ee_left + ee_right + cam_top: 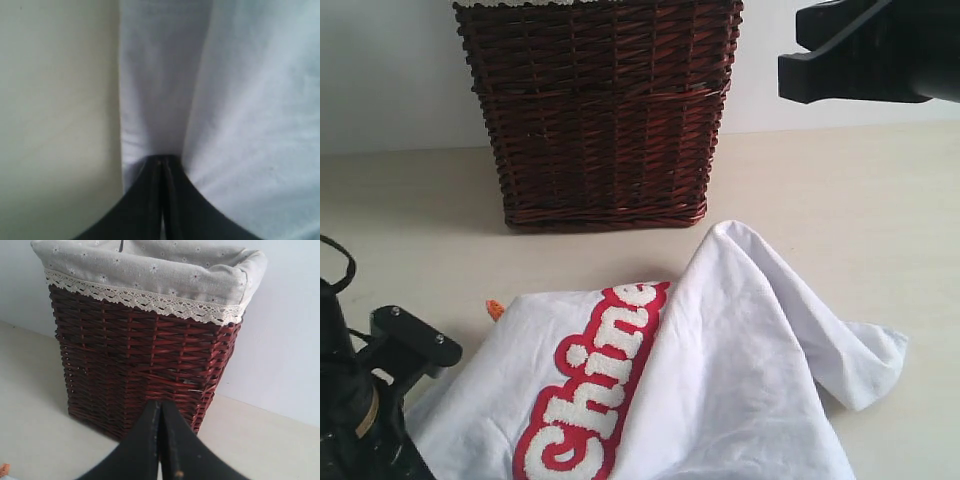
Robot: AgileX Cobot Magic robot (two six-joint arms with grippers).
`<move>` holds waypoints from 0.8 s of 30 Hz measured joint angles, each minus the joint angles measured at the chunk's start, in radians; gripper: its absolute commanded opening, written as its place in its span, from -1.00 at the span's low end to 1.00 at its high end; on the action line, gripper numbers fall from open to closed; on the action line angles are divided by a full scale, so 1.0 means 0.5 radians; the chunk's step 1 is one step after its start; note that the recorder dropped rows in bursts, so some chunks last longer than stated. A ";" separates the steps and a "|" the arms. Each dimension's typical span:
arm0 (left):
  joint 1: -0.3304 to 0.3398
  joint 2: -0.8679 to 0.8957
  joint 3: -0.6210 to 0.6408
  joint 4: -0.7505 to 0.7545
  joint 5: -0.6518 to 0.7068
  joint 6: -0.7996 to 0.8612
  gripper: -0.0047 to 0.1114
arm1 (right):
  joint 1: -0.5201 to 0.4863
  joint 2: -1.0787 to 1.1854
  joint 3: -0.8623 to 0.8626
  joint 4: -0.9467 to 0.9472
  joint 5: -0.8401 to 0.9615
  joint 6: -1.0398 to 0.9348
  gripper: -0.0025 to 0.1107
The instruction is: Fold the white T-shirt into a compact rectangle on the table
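Pale cream table [880, 200], smooth with faint grain; plain light wall behind. Dark red-brown wicker basket [600, 110] stands at the back, stiff weave, lined with a flowered cloth liner [150, 270] edged in lace.

White T-shirt [740, 370] lies rumpled on the table in front of the basket, not touching it. One flap is thrown over the shirt itself, lying alongside the red-outlined fuzzy lettering strip [605, 375]. A loose corner trails toward the right. Small orange tag [495, 309] peeks out at the shirt's far left edge.

Left gripper [161, 162]: jaws together, pinching a raised ridge of white cloth near the shirt's left edge. Right gripper [159, 405]: jaws closed on nothing, held high, pointing at the basket, well clear of the shirt.

Handling, by judgement: light, limp cotton with no stiffness, so it will likely sag and drag rather than slide flat. The lettering strip looks thicker and may resist creasing. Best holds look like hems and corners. The trailing right corner suits the free arm, so the flap can be spread before folding.
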 measured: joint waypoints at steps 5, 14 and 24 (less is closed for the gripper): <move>0.000 -0.195 0.121 -0.078 -0.041 -0.029 -0.92 | 0.000 0.000 0.005 0.008 0.046 -0.022 -0.96; 0.000 -0.761 0.140 0.253 -0.171 -0.458 -0.92 | 0.000 0.186 0.029 1.165 0.653 -1.076 -0.63; 0.000 -1.198 0.140 0.276 -0.193 -0.493 -0.92 | -0.032 0.775 0.023 1.748 1.461 -1.645 -0.55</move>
